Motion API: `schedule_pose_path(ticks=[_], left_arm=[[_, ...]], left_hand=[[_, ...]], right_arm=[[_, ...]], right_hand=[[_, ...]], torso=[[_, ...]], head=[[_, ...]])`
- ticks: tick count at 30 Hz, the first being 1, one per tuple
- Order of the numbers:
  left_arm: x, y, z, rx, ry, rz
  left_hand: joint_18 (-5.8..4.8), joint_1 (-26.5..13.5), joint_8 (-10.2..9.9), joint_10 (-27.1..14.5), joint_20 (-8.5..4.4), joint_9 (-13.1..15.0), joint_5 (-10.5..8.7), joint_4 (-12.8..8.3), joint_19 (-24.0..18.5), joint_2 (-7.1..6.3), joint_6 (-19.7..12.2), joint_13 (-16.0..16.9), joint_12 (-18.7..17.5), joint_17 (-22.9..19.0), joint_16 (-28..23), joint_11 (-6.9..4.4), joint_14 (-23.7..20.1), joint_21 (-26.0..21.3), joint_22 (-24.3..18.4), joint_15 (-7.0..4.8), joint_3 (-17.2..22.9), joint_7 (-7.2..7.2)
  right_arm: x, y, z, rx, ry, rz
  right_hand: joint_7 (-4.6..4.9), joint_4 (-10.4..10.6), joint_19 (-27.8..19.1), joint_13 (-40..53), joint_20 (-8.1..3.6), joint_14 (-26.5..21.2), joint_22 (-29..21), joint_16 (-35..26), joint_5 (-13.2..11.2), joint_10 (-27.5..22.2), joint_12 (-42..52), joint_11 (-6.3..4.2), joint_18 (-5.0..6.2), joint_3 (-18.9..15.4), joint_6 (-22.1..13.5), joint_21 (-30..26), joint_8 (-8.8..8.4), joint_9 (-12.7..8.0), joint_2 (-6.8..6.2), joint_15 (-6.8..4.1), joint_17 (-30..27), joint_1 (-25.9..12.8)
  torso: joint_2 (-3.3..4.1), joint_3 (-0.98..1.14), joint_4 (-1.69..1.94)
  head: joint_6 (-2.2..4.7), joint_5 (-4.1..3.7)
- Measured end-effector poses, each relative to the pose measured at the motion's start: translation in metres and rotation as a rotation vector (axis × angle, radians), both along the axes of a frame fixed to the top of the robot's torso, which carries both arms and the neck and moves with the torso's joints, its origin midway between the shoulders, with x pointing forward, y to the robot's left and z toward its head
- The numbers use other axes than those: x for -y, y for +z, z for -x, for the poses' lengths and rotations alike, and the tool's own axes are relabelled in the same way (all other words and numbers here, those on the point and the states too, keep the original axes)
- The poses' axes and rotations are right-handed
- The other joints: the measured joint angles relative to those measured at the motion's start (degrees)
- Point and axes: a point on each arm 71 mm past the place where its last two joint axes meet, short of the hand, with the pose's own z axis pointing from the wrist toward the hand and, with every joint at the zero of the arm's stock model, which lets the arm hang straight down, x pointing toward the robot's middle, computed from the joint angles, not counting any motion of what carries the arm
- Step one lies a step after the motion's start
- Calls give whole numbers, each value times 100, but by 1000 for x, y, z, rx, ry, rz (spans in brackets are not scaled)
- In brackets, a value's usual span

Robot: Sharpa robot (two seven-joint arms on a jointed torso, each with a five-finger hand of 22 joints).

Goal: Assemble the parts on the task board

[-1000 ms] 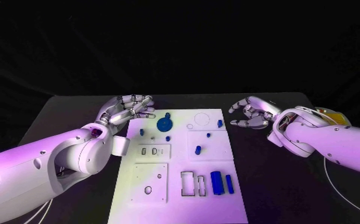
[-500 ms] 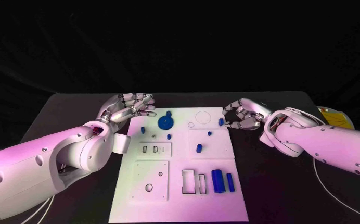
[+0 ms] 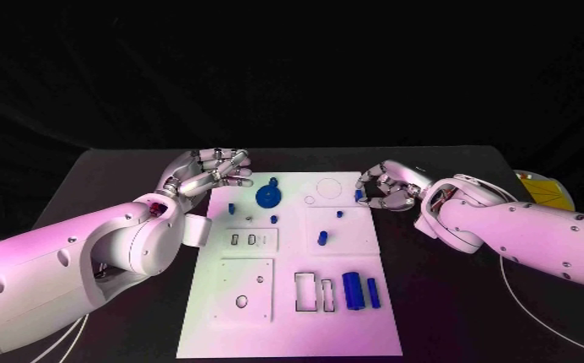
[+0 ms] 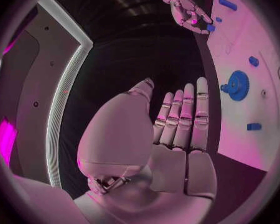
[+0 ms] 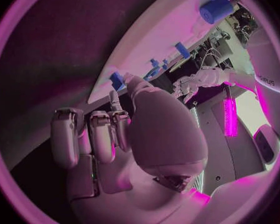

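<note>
On the left, the left hand (image 3: pixel 209 170) hovers beside the task board's (image 3: pixel 292 329) far left corner, fingers extended and slightly apart, grasping nothing, probably parked out of the way. The board lies mid-bench (image 3: pixel 85 181), carrying a blue gear (image 3: pixel 267 200) near its far edge and blue blocks (image 3: pixel 359 293) toward the near right. At the far right edge, the right hand (image 3: pixel 387 188) curls its fingers around a small blue peg (image 3: pixel 359 197), likely to pick it up. Whether it truly grips the peg I cannot tell; the fingers hide the contact.
</note>
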Motion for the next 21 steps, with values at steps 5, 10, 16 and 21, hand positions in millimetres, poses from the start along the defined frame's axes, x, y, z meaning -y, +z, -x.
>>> schedule_pose_path(ticks=[5,10,16,21], left_arm=[[0,0,0,0,1,0],[-1,0,0,0,1,0],[-1,0,0,0,1,-1],[-1,0,0,0,2,-1]], left_hand=[[0,0,0,0,0,0,0,0,0,0,0,0,0,0,0,0,0,0,0,0,0,0],[0,0,0,0,0,0,0,0,0,0,0,0,0,11,-35,0,0,0,0,0,0,0],[0,0,0,0,0,0,0,0,0,0,0,0,0,11,-35,0,0,0,0,0,0,0],[0,0,0,0,0,0,0,0,0,0,0,0,0,11,-35,0,0,0,0,0,0,0]], right_arm=[[-2,-2,-1,-4,1,1],[-4,-3,-1,-8,2,1],[-4,-4,-2,-9,-1,2],[-4,-4,-3,-9,-4,3]], right_hand=[[-43,-8,0,0,0,0,0,0,-48,0,44,0,0,133,146,23,39,8,66,0,0,6],[-83,-22,0,0,0,0,-1,0,-79,19,72,-24,0,221,247,61,52,15,88,0,0,29],[-102,-32,0,-1,0,7,-1,0,-134,0,73,-44,0,299,306,62,67,19,138,-7,-1,38],[-137,-36,-1,-1,-43,20,-1,0,-134,17,95,-66,0,384,346,95,89,28,152,-25,-1,47]], torso=[[-1,-1,-3],[-1,-2,-6],[-1,-2,-6],[-3,-2,-7]], head=[[-26,18],[-49,26],[-58,27],[-58,27]])
